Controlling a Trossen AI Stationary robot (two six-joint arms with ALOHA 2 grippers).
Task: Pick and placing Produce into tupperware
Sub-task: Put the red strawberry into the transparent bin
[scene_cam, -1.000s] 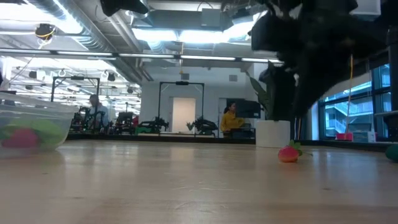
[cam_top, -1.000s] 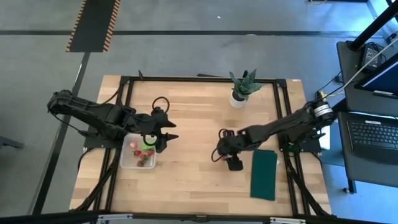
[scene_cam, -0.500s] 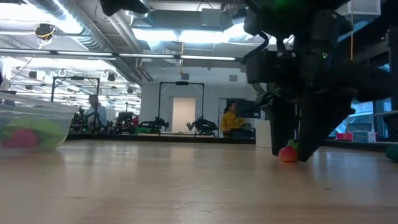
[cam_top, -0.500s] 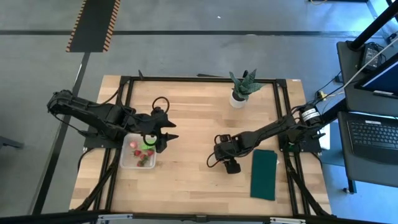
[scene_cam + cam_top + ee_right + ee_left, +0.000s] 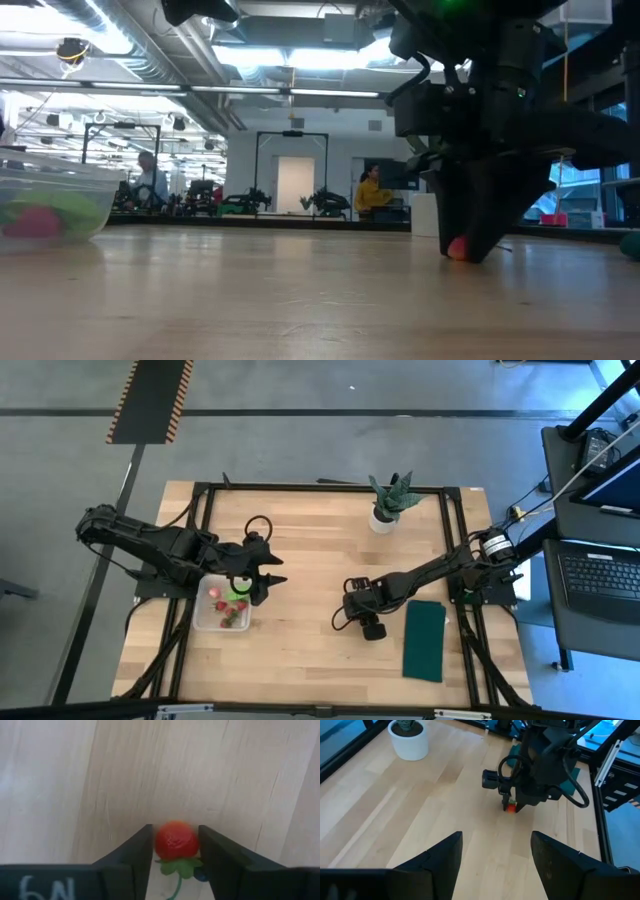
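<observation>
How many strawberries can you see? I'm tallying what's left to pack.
About 6, perhaps more hidden: about five in the container under the left gripper, at and; one strawberry between the right gripper's fingers, on the table.

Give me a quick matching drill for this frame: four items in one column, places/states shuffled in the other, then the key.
Column 1
1. strawberry
2. tupperware
3. potted plant
4. green cloth

Column 2
A. lying flat near the table's right edge
B. between the right claw's fingers, on the wood
C. under the left claw, already holding produce
D. standing at the far edge of the table

Pairs: 1-B, 2-C, 3-D, 4-A
</observation>
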